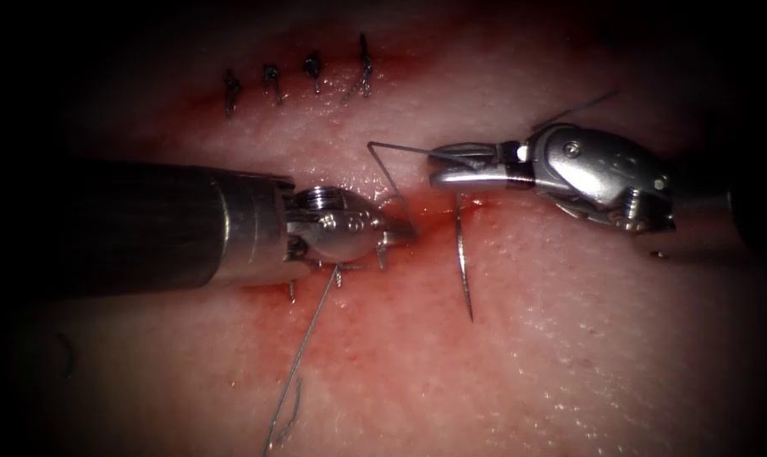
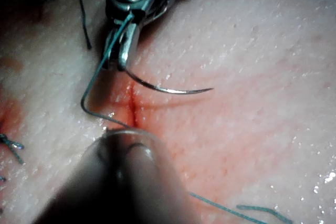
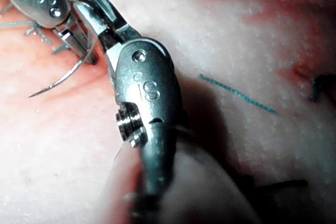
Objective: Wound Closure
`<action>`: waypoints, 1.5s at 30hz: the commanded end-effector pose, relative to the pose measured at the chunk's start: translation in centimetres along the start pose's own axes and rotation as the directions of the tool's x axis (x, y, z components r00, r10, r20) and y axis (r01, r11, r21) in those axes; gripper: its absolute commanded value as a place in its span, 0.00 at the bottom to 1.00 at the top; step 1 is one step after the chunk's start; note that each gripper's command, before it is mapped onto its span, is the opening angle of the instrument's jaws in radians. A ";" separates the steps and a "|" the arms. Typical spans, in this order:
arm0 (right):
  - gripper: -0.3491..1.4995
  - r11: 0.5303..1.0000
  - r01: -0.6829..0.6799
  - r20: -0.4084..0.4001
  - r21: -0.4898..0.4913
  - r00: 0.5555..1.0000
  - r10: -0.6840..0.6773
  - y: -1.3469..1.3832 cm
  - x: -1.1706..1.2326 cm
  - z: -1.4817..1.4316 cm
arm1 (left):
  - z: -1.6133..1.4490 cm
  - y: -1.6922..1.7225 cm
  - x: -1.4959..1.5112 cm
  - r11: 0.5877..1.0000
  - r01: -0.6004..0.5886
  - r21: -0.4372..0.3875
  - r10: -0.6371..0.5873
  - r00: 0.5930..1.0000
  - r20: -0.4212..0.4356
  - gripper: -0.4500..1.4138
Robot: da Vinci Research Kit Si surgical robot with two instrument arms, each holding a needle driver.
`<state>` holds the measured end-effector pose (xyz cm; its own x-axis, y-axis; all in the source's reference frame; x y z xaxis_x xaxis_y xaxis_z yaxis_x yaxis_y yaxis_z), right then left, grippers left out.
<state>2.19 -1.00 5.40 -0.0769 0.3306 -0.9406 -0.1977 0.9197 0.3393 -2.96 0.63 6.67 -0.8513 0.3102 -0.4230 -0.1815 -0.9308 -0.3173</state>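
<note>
My left tool [image 1: 405, 233] reaches in from the left, its jaws shut on the thread [image 1: 388, 178] right at the open end of the cut [image 1: 438, 216]. From there the thread rises, bends sharply and runs across to my right tool [image 1: 433, 167], whose jaws are shut on the needle near its tail. The curved needle [image 1: 464, 262] is out of the tissue. Its tail sits at the right tool's jaws and its tip points to the front, right of the left tool. The needle [image 2: 168, 88] arcs away from the right tool [image 2: 118, 64]. The needle [image 3: 58, 82] passes between both tools.
A row of finished stitches [image 1: 316, 72] lies at the back. More stitches [image 1: 337, 275] sit under the left tool's wrist. A long thread tail [image 1: 303, 355] trails to the front. Red fluid [image 1: 375, 296] stains the tissue around the cut. A cut thread piece [image 3: 239, 95] lies loose.
</note>
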 end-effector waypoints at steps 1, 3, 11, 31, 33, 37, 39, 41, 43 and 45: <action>0.00 1.000 0.017 0.003 0.000 1.000 -0.017 0.02 -0.10 0.08 | 0.11 0.05 0.01 1.000 0.005 -0.015 -0.005 1.000 0.005 0.00; 0.00 0.998 0.056 0.009 0.002 0.998 -0.056 0.05 -0.10 0.13 | 0.15 0.09 -0.01 0.999 0.010 -0.044 -0.009 1.000 0.025 0.00; 0.00 0.976 0.216 -0.005 0.003 0.976 -0.216 0.18 -0.13 0.29 | 0.19 0.19 -0.07 0.988 0.018 -0.152 0.005 0.989 0.147 0.00; 0.00 0.944 0.329 -0.059 -0.022 0.942 -0.330 0.10 -0.28 0.39 | 0.19 0.27 -0.08 0.974 0.061 -0.217 -0.030 0.989 0.145 0.20; 0.00 0.944 0.331 -0.061 -0.020 0.942 -0.331 0.08 -0.30 0.41 | 0.19 0.27 -0.09 0.974 0.064 -0.218 -0.033 0.989 0.145 0.20; 0.00 0.945 0.327 -0.059 -0.012 0.943 -0.327 0.07 -0.30 0.41 | 0.19 0.29 -0.10 0.974 0.064 -0.218 -0.034 0.990 0.140 0.25; 0.00 0.944 0.330 -0.060 -0.006 0.942 -0.330 0.07 -0.30 0.40 | 0.19 0.31 -0.10 0.974 0.063 -0.220 -0.032 0.990 0.139 0.28; 0.00 0.943 0.334 -0.062 -0.002 0.941 -0.334 0.07 -0.31 0.39 | 0.19 0.32 -0.10 0.974 0.062 -0.220 -0.032 0.990 0.139 0.32; 0.00 0.942 0.336 -0.063 -0.004 0.940 -0.335 0.06 -0.33 0.39 | 0.19 0.33 -0.10 0.974 0.067 -0.218 -0.038 0.990 0.135 0.37; 0.00 0.942 0.335 -0.063 0.002 0.940 -0.334 0.06 -0.35 0.39 | 0.19 0.33 -0.10 0.973 0.073 -0.217 -0.044 0.990 0.136 0.42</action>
<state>2.51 -0.95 5.69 -0.0653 -0.0107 -0.9978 -0.2120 0.9773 0.0034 -2.97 0.30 6.71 -0.9014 0.3217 -0.2899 -0.1323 -0.8419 -0.5232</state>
